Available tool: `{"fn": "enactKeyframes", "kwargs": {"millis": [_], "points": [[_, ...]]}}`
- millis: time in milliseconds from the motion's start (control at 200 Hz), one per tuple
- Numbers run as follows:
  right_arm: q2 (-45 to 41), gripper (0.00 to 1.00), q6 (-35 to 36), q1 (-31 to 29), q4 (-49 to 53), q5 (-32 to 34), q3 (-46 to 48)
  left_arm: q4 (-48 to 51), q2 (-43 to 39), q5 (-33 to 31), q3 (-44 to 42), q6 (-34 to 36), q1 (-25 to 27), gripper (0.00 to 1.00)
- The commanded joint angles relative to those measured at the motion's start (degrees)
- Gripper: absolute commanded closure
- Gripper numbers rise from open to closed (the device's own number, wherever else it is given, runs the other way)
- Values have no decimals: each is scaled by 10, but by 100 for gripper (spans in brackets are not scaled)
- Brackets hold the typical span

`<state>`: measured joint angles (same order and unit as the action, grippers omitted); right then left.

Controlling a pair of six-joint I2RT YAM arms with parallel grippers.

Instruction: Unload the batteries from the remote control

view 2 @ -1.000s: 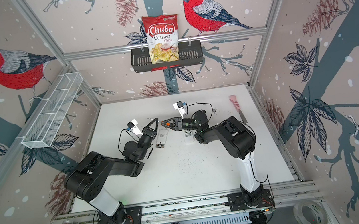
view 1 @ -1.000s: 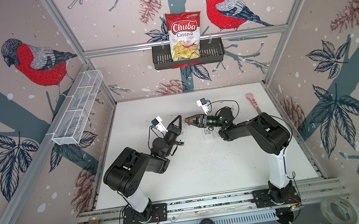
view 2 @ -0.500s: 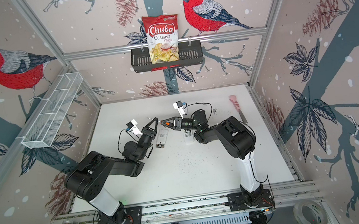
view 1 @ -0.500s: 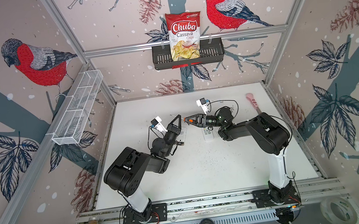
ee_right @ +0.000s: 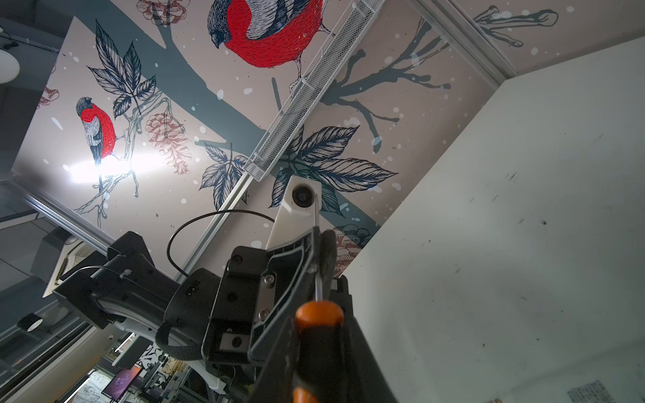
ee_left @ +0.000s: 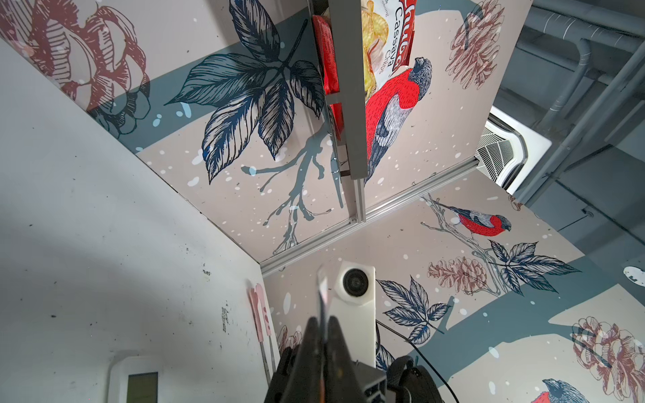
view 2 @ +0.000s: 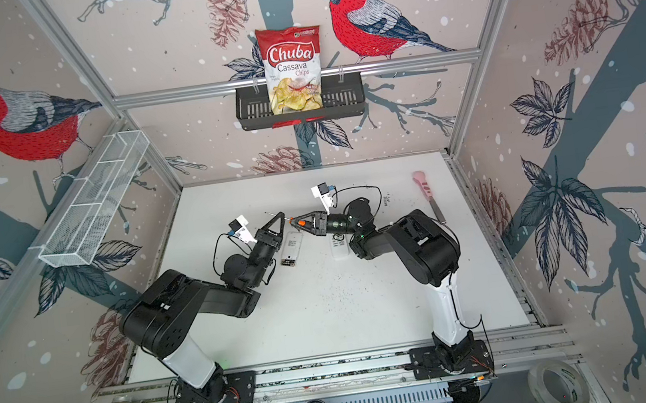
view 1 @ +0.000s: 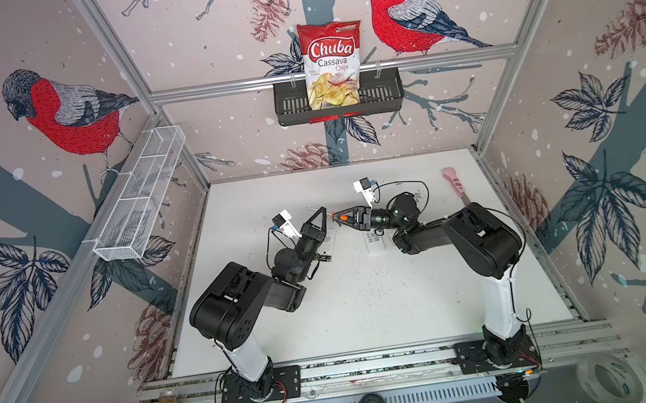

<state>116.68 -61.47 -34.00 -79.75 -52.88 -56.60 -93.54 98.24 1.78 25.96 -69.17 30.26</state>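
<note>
An orange-and-black-handled screwdriver (view 1: 343, 217) (view 2: 302, 223) hangs in mid-air between both grippers. My left gripper (view 1: 320, 212) (view 2: 279, 218) (ee_left: 323, 319) is shut on its thin metal shaft (ee_left: 321, 289). My right gripper (view 1: 335, 214) (view 2: 294, 221) (ee_right: 319, 328) is shut on the handle (ee_right: 319, 315). Below them the white remote control (view 2: 293, 244) lies on the table. At its near end there is a dark open compartment, where the batteries (view 2: 287, 262) show only as small dark shapes.
A second white unit with a display (view 2: 339, 248) (ee_left: 138, 380) lies under the right wrist. A pair of pink-tipped tongs (view 1: 455, 184) (view 2: 422, 186) lies at the back right. A chips bag (view 1: 332, 65) stands in a black wall basket; a wire basket (view 1: 138, 208) hangs on the left wall.
The right gripper's jaws have closed onto the screwdriver handle. Both arms have stayed almost where they were, and the left gripper has kept its hold on the shaft.
</note>
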Motion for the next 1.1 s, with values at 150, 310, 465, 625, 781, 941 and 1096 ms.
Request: {"fn": "enactKeyframes", "kwargs": {"millis": [150, 310, 465, 625, 781, 941, 1096], "points": [[-10, 97, -3, 4, -22, 27, 3, -97, 2, 28, 5, 16, -4, 100], [-17, 99, -8, 10, -22, 29, 7, -96, 2, 66, 20, 44, -6, 41], [-35, 99, 10, 25, 22, 44, 16, -96, -5, 97, 20, 70, -6, 2], [-58, 99, 30, 51, 79, 60, 30, -82, -21, 97, -9, 85, -10, 2], [-92, 99, 55, 81, 131, 66, 61, 39, -86, 80, -49, 133, -17, 2], [-141, 99, 110, 101, 206, 72, 98, 338, -215, 12, -53, 242, -17, 3], [-193, 99, 192, 104, 321, 107, 121, 625, -250, -62, 20, 309, -22, 3]]}}
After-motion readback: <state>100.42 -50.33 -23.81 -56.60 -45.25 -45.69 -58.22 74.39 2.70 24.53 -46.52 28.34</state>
